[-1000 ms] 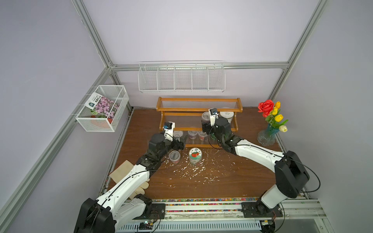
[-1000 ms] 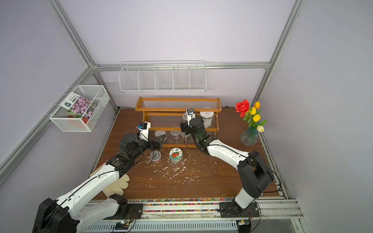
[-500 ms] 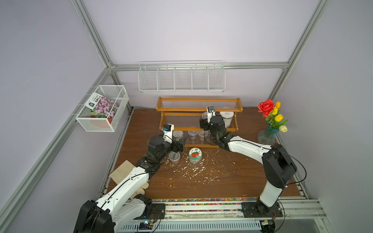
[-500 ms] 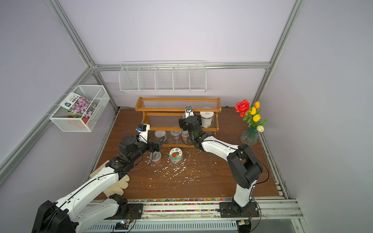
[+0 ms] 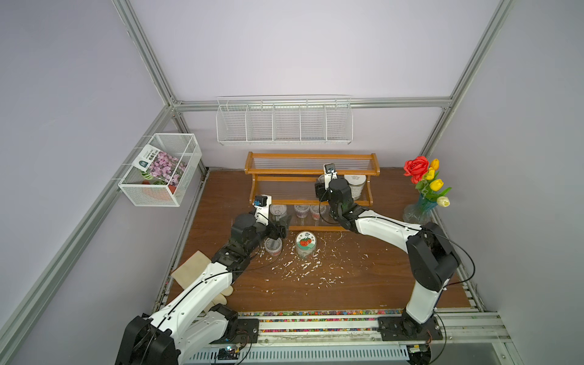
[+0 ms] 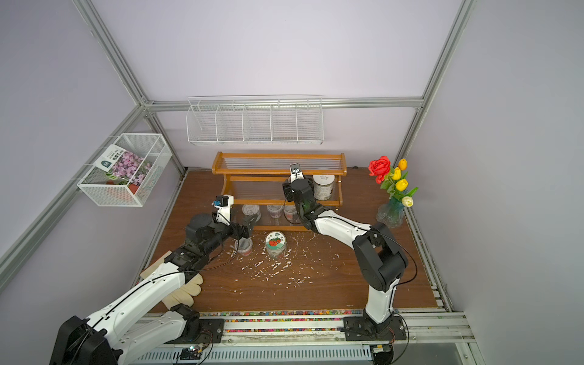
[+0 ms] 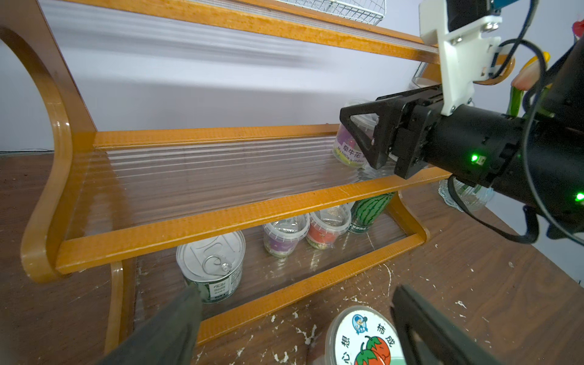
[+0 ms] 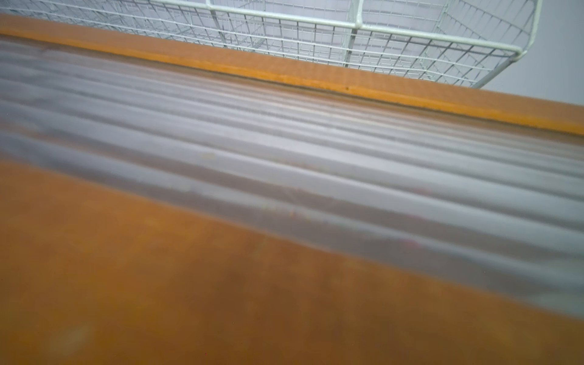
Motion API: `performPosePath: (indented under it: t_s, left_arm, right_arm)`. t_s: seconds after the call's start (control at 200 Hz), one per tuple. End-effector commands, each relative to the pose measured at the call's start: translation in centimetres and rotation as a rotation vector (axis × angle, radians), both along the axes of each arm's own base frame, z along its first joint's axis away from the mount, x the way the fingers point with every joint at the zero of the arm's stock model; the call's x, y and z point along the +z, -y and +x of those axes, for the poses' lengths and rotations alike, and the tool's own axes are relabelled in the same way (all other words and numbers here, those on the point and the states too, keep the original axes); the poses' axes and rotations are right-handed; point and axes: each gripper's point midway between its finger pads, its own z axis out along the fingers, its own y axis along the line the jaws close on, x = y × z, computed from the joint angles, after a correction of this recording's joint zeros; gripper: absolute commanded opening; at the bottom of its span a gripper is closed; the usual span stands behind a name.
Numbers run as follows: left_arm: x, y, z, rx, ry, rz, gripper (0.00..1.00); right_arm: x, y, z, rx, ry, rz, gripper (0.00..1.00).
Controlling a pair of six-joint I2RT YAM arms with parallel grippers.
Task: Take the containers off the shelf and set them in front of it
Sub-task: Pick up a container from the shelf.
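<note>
Left tool [image 7: 297, 294]: jaws wide apart, nothing between them; high over the bench [image 5: 347, 284], just in front of the bottom rail of the shelf [image 7: 221, 218].
Right tool [image 7: 360, 134]: reached into the middle tier. Its near finger overlaps the middle-tier cup [image 7: 346, 150] in the left wrist view. Gripping or just astride: cannot tell. Hidden under its own wrist in both top views.
Middle tier: middle-tier cup at the right tool; white-lidded tin [image 5: 355, 186] just beside it, toward the right end.
Bottom tier: pull-tab can [image 7: 211, 262] nearest the left tool, then violet-labelled cup [image 7: 286, 234], red-labelled cup [image 7: 327, 227] and watermelon can [image 7: 371, 211], in a row, all upright.
Top tier: bare ribbed panel.
In front of the shelf: bench cup [image 5: 273, 245] and tomato jar [image 5: 305, 243], side by side, upright, near the left tool.
Bench surface: white flakes [image 5: 303, 268] scattered around both.
Far right: vase [image 5: 420, 211] with flowers, well apart from the shelf.
Right wrist view: blurred shelf rail and panel close up, wire basket [image 8: 379, 41] beyond.
</note>
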Motion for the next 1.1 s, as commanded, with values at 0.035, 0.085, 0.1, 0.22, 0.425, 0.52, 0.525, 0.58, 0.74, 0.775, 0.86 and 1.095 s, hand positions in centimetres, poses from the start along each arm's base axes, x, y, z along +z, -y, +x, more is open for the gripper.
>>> performPosePath:
  t_s: [0.035,0.085,0.1,0.22,0.425,0.52,0.525,0.58,0.74,0.775,0.86,1.095]
  left_arm:
    - [-0.2,-0.1,-0.3,-0.007,-0.004,-0.009,0.97]
    - [-0.1,-0.1,-0.2,-0.007,-0.004,-0.010,0.97]
    - [-0.2,-0.1,-0.2,-0.006,-0.005,-0.009,0.97]
    - [-0.1,-0.1,-0.1,-0.005,-0.003,-0.010,0.97]
    - [0.0,0.1,-0.2,-0.019,0.000,-0.015,0.97]
    - [0.3,0.2,-0.3,-0.030,0.007,-0.019,0.97]
    - [0.3,0.3,-0.3,-0.031,0.007,-0.019,0.97]
    - [0.6,0.4,-0.3,-0.039,0.014,-0.026,0.97]
    - [1.2,0.8,-0.7,-0.067,0.025,-0.043,0.97]
    - [1.2,0.9,-0.8,-0.076,0.024,-0.045,0.97]
    - [1.3,1.2,-1.1,-0.104,0.028,-0.051,0.97]
    - [2.4,2.7,-2.8,-0.233,0.072,-0.058,0.97]
  right_arm:
    - [0.8,-0.2,-0.1,0.024,0.016,0.003,0.61]
    - [1.2,-0.3,-0.2,0.032,0.023,0.007,0.58]
    - [1.3,-0.3,-0.3,0.035,0.024,0.008,0.58]
    - [1.9,-0.4,-0.8,0.056,0.036,0.016,0.56]
    - [3.1,-0.9,-2.2,0.119,0.045,0.023,0.54]
    - [3.1,-0.9,-3.1,0.146,0.032,0.034,0.54]
    - [3.1,-0.9,-3.1,0.147,0.031,0.034,0.54]
    - [3.1,-0.8,-3.7,0.164,0.020,0.040,0.54]
    - [2.9,-0.6,-5.9,0.213,-0.008,0.053,0.53]
    - [3.1,-0.5,-6.4,0.226,-0.009,0.054,0.53]
    - [3.2,-0.5,-7.8,0.260,-0.019,0.048,0.53]
    - [2.6,-0.4,-13.8,0.394,-0.060,-0.025,0.53]
